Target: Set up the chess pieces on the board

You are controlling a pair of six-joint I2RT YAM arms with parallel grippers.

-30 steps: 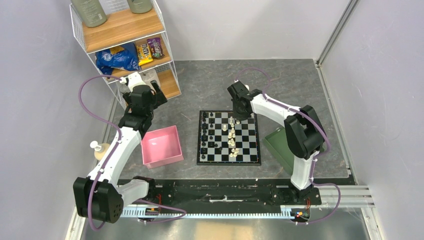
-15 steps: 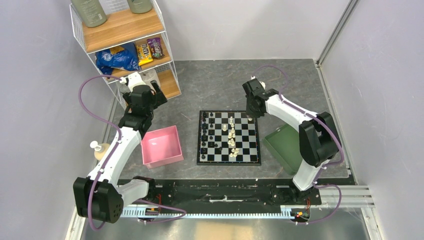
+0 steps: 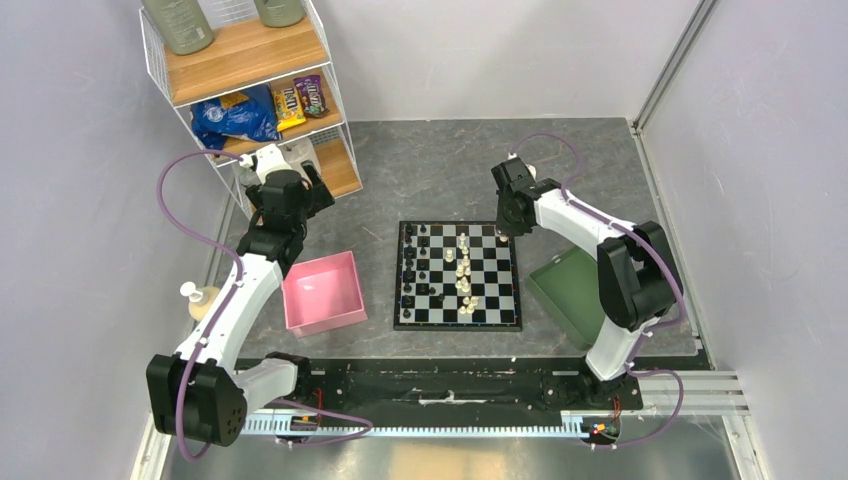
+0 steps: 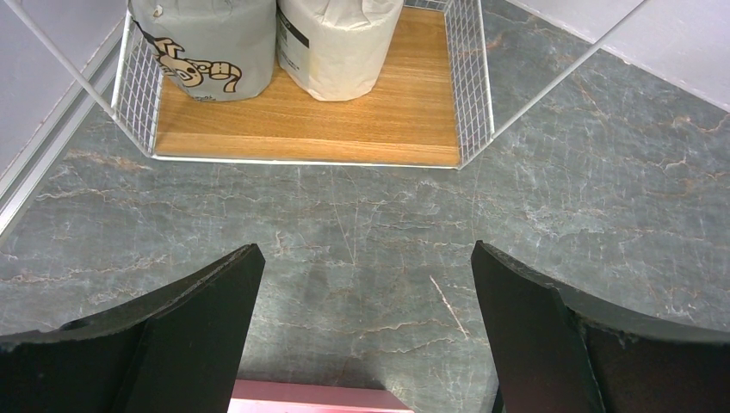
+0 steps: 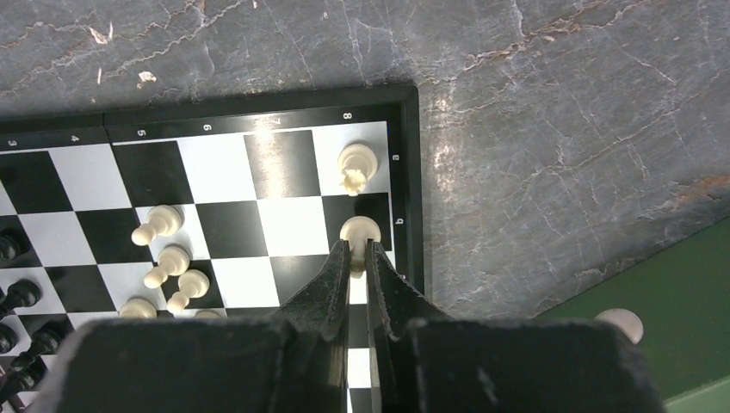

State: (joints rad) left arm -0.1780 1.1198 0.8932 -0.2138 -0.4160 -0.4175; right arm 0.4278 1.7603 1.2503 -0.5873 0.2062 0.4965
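The chequered board (image 3: pixel 458 325) lies at the table's centre. Black chess pieces (image 3: pixel 412 262) stand along its left side and white ones (image 3: pixel 464 272) in a column near the middle. My right gripper (image 5: pixel 357 249) is shut on a white piece (image 5: pixel 360 230) over the board's far right corner (image 5: pixel 411 172). Next to it another white piece (image 5: pixel 356 163) stands on the corner square. In the top view that gripper (image 3: pixel 503 232) hangs at the board's far edge. My left gripper (image 4: pixel 363 249) is open and holds nothing, above bare table between the shelf and the pink tray.
A pink tray (image 3: pixel 325 292) lies left of the board. A green tray (image 3: pixel 565 285) on the right holds a white piece (image 5: pixel 620 323). The wire shelf (image 3: pixel 250 90) at the back left holds paper bags (image 4: pixel 215 39) on its bottom board.
My right arm has swung from the far middle of the board to its far right corner, jaws staying shut. The left arm has not moved.
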